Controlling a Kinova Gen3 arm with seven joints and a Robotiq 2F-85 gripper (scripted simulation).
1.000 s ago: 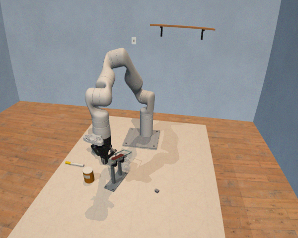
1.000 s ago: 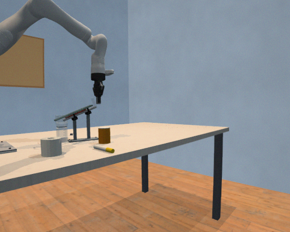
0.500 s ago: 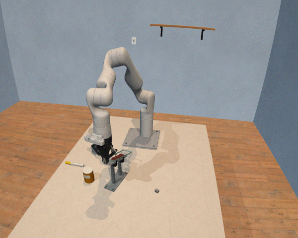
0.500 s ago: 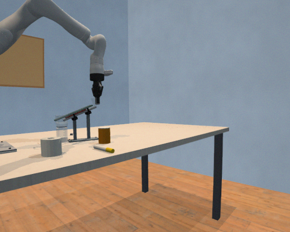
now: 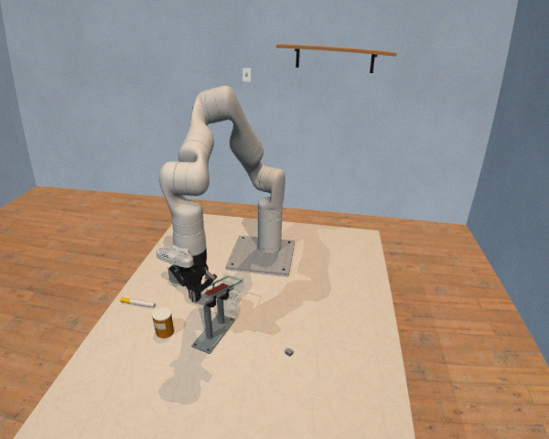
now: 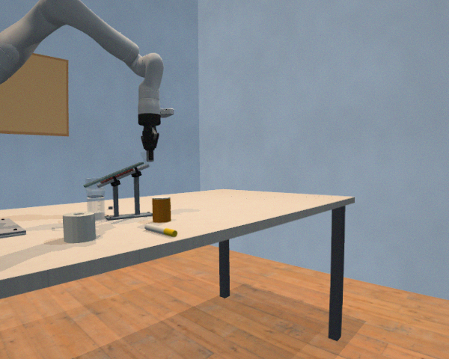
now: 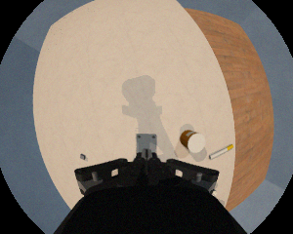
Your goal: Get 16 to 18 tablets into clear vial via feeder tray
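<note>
Table (image 6: pixel 255 209): beige top, dark legs. Arm (image 5: pixel 203 155): arched, wrist vertical, mounted on a grey base plate (image 5: pixel 286 264). Gripper (image 6: pixel 150 156): fingers pressed together, nothing between them, tips just above the raised end of the tray (image 6: pixel 118 173). In the exterior view the tray sits tilted on a two-post stand (image 6: pixel 116 200), raised end at 3 o'clock, low end at 9 o'clock over the vial (image 6: pixel 94 203). Vial: upright on the table, at 9 o'clock from the stand. Tablet count cannot be told. Grey cylinder (image 6: pixel 78 226): at 7 o'clock from the stand. Amber bottle (image 6: pixel 161 209): at 3 o'clock from the stand. Marker (image 6: pixel 161 229): at 6 o'clock from the bottle. Small grey block (image 5: pixel 289 351): well apart from the stand.
</note>
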